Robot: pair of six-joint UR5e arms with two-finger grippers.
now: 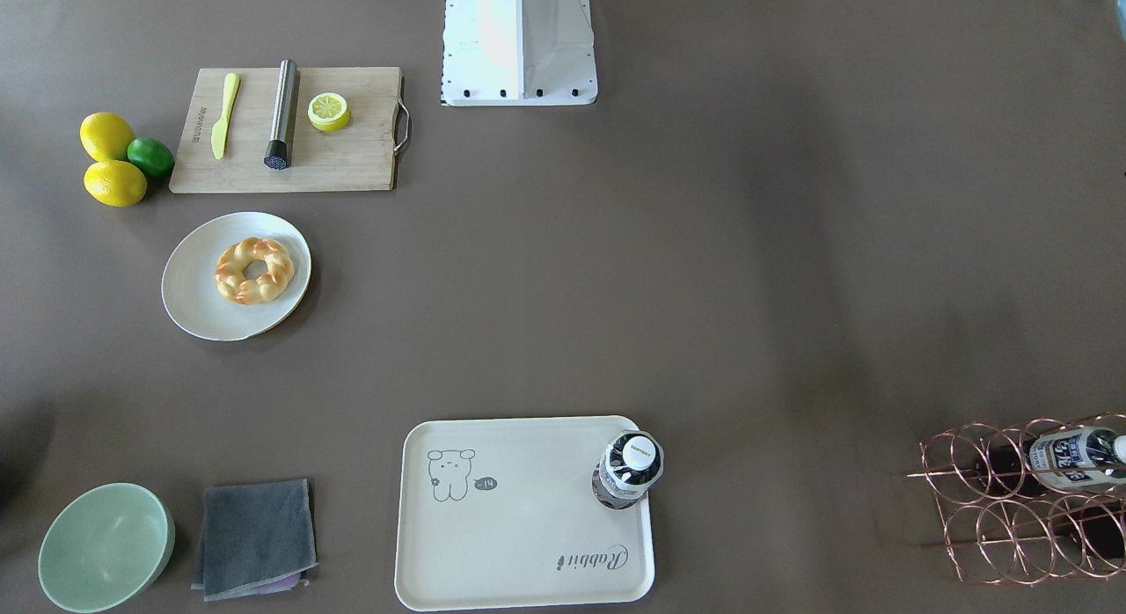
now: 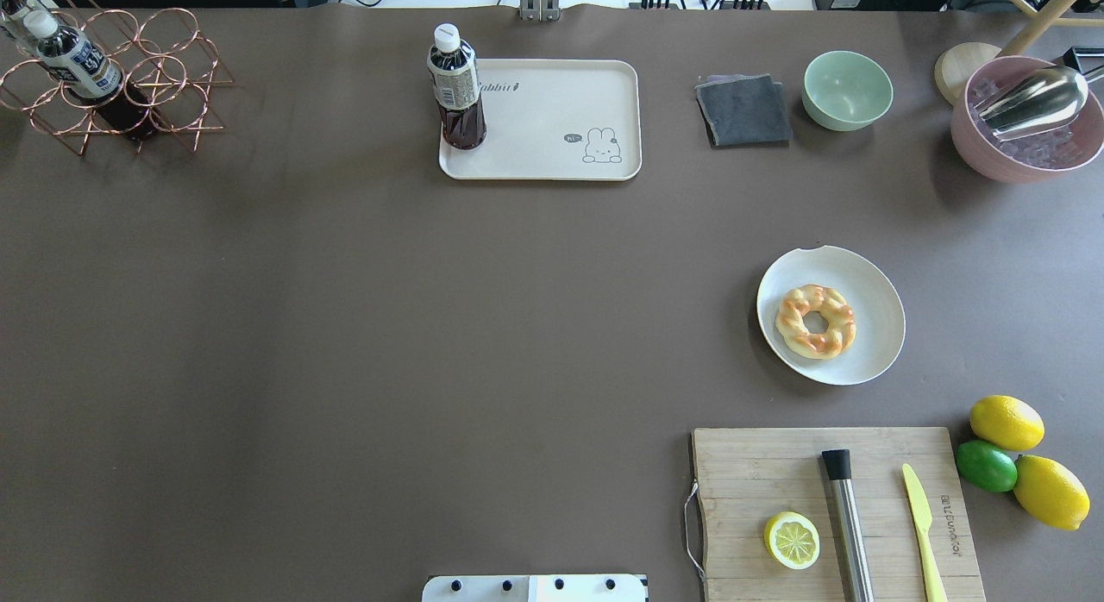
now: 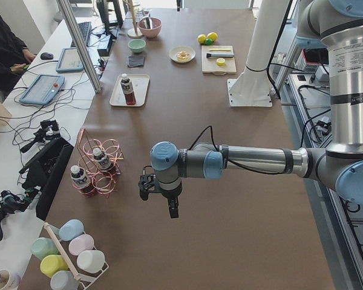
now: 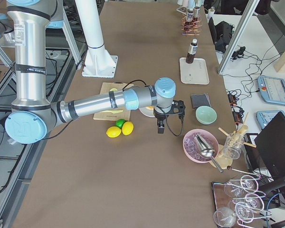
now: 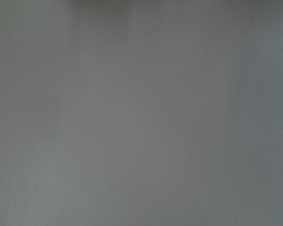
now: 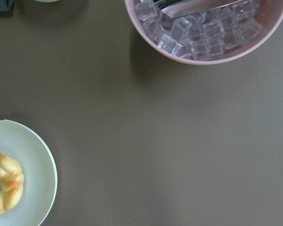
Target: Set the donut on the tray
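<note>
The donut (image 1: 254, 270), a braided golden ring, lies on a round off-white plate (image 1: 198, 288) on the robot's right side; it also shows in the overhead view (image 2: 816, 321) and at the lower left of the right wrist view (image 6: 2, 181). The cream tray (image 2: 552, 145) with the "Rabbit" script lies at the far middle of the table, with an upright dark bottle (image 2: 455, 89) on one corner. My right gripper (image 4: 170, 122) hangs above the table beside the plate. My left gripper (image 3: 157, 202) hangs over bare table far from both. I cannot tell whether either is open or shut.
A wooden cutting board (image 2: 759, 464) holds a halved lemon (image 2: 792, 540), a metal rod and a yellow knife. Two lemons and a lime (image 2: 986, 465) lie beside it. A green bowl (image 2: 847, 89), grey cloth (image 2: 743, 110), pink ice bowl (image 2: 1026, 119) and copper bottle rack (image 2: 112, 76) line the far edge.
</note>
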